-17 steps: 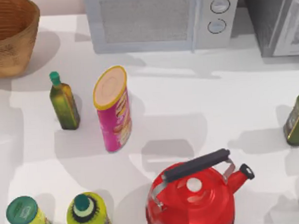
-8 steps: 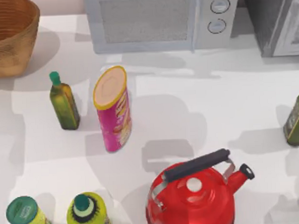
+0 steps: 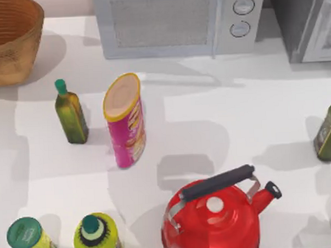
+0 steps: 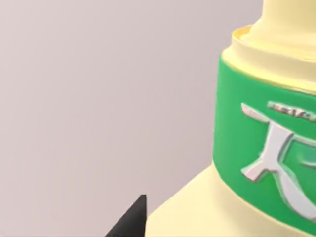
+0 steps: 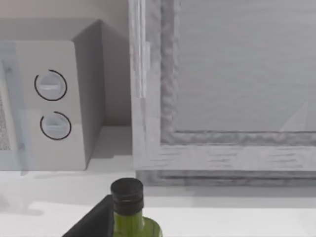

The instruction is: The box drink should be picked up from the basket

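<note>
The box drink (image 4: 256, 148) is very close in the left wrist view: a pale yellow carton with a green band and a silver mark, seen against a plain wall. One dark finger (image 4: 131, 222) of my left gripper lies against its lower edge, gripping it. The light brown wicker basket (image 3: 14, 51) stands at the table's far left corner, and the part of its ribbed inside that I see holds nothing. A dark part of my right gripper (image 5: 91, 222) sits beside a dark green bottle (image 5: 131, 212).
A microwave (image 3: 172, 22) and a second appliance (image 3: 309, 21) line the back. On the table stand an oil bottle (image 3: 71, 114), a pink crisp can (image 3: 124, 123), a red kettle (image 3: 213, 215), two yellow-green bottles (image 3: 30, 239) and a dark green bottle (image 3: 329, 133).
A yellowish sliver at the top view's left edge above the basket has gone out of view. Shadows on the left of the table have shifted.
</note>
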You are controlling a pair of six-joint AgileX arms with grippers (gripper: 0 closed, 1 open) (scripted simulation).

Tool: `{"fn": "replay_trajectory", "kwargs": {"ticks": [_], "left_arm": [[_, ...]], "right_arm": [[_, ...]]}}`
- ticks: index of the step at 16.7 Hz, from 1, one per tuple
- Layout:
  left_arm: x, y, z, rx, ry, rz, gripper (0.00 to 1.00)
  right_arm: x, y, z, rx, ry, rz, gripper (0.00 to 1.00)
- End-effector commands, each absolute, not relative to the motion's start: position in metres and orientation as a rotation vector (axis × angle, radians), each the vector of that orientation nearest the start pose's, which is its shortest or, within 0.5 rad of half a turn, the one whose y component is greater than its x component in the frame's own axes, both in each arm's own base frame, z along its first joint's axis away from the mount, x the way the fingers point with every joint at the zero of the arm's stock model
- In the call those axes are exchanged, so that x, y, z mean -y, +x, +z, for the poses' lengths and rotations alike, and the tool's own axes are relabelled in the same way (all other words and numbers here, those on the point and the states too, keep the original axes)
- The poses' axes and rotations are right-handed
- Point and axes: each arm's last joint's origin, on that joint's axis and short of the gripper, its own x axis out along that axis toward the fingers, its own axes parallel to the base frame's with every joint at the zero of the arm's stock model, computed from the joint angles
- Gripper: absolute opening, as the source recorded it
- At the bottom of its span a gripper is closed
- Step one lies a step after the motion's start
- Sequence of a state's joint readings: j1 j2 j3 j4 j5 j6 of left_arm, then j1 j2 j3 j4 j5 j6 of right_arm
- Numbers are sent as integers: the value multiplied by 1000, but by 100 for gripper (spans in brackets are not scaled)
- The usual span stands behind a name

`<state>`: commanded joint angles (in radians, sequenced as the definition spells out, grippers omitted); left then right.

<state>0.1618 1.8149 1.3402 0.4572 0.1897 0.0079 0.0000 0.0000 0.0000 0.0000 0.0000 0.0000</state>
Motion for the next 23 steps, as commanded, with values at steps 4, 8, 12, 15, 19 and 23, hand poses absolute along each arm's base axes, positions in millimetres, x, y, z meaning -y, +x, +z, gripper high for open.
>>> {"fn": "replay_trajectory", "kwargs": {"ticks": [4,8,12,15,19,23], "left_arm": [[-51,372,321,-2,-10,-12,0],[-33,301,333,10,-10,-12,0],[-17,223,316,10,-9,-10,0],[-8,169,284,10,-6,-6,0],[-2,121,227,27,-1,1,0],[0,107,176,8,1,5,0]], "right_arm": [[1,106,160,0,0,0,100],[1,106,160,0,0,0,100],[1,106,160,0,0,0,100],[1,106,160,0,0,0,100],[1,106,160,0,0,0,100],[1,106,160,0,0,0,100]]}}
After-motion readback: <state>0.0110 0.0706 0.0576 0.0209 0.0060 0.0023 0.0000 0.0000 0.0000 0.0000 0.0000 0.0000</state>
